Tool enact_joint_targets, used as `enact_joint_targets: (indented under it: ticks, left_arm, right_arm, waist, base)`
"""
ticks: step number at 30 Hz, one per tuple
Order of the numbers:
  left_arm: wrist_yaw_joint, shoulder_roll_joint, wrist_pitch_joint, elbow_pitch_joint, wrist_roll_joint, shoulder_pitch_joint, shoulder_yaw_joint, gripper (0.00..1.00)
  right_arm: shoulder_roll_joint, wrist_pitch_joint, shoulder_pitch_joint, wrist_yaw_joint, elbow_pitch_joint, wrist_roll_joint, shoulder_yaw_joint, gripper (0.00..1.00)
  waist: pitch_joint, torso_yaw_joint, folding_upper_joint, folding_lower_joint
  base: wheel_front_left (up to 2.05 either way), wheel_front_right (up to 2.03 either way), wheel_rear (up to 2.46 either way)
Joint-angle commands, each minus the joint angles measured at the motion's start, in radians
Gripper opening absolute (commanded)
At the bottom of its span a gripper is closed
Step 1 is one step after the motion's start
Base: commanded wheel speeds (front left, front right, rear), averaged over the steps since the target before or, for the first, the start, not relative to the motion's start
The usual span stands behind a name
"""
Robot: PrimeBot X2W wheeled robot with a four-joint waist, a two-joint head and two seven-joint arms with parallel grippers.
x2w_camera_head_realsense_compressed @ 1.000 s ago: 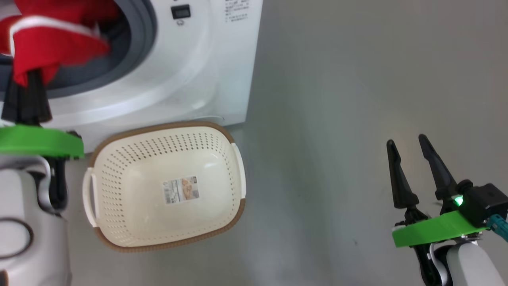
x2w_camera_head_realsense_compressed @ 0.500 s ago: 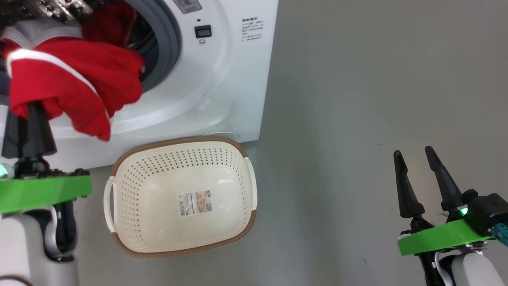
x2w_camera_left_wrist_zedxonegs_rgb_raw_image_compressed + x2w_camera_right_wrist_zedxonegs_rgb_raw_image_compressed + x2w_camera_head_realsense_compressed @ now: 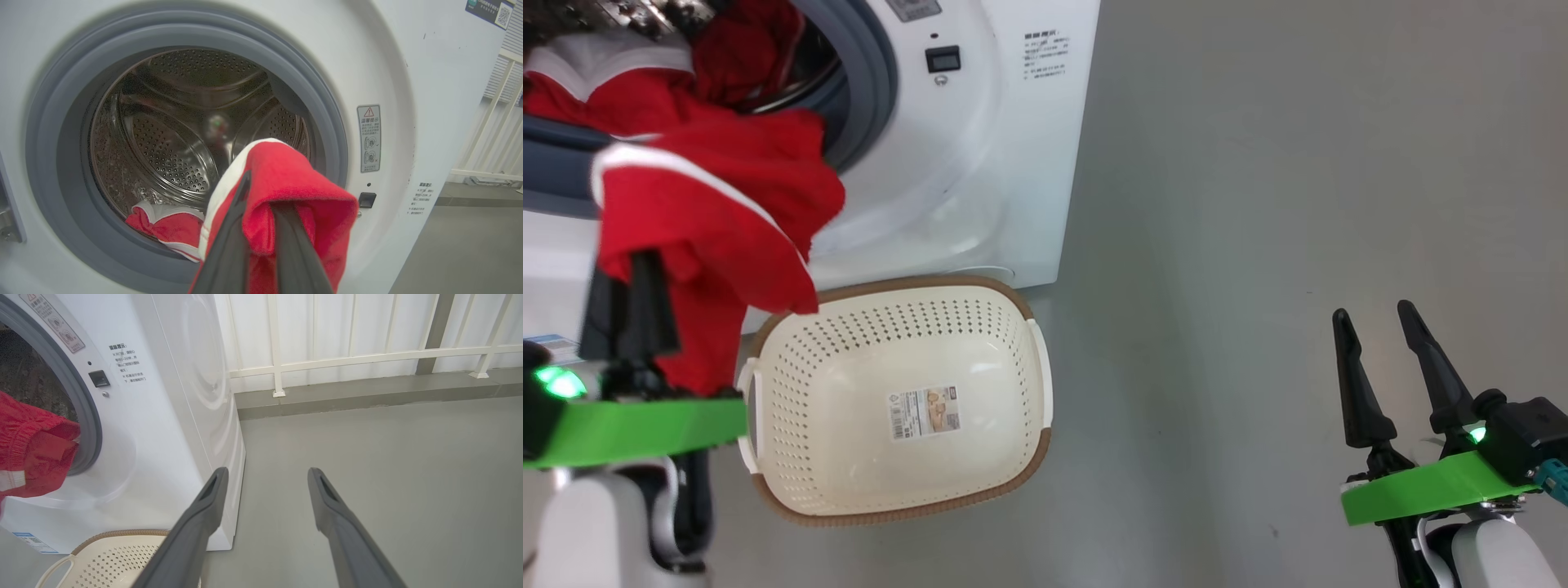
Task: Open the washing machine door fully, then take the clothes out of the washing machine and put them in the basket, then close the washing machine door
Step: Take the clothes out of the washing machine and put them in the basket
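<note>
Red clothes (image 3: 711,204) in left hand (image 3: 625,282), basket (image 3: 890,286) near

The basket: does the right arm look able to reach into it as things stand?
Probably yes. The right gripper is open and empty, and only bare floor lies between it and the basket. The left gripper, shut on the clothes, hangs by the basket's left rim.

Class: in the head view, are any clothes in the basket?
No, the basket is bare inside apart from a sticker.
</note>
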Motion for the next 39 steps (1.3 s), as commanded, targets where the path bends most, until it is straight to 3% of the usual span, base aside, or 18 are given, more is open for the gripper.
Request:
enact_joint_targets:
  ticks: [1,18,39]
  left_arm:
    - [-0.006,0.021,-0.005,-0.007,-0.001,0.03,0.018,0.0]
    - [-0.006,0.045,-0.005,0.302,0.02,-0.005,-0.08,0.0]
    - [-0.006,0.11,-0.005,0.679,-0.003,-0.223,-0.212,0.0]
  right_arm:
    - [-0.004,-0.006,0.001,0.005,-0.026,0.011,0.026,1.0]
    - [-0.004,-0.006,-0.049,0.005,-0.042,0.038,0.04,1.0]
    - [-0.004,-0.006,-0.124,0.005,-0.071,0.066,0.074,1.0]
  waist:
    - [0.008,-0.003,0.0,0.0]
    - [0.141,-0.039,0.0,0.0]
    - [0.385,-0.075,0.0,0.0]
  base:
    - [0.0,0.0,0.0]
    - [0.0,0.0,0.0]
    - [0.0,0.0,0.0]
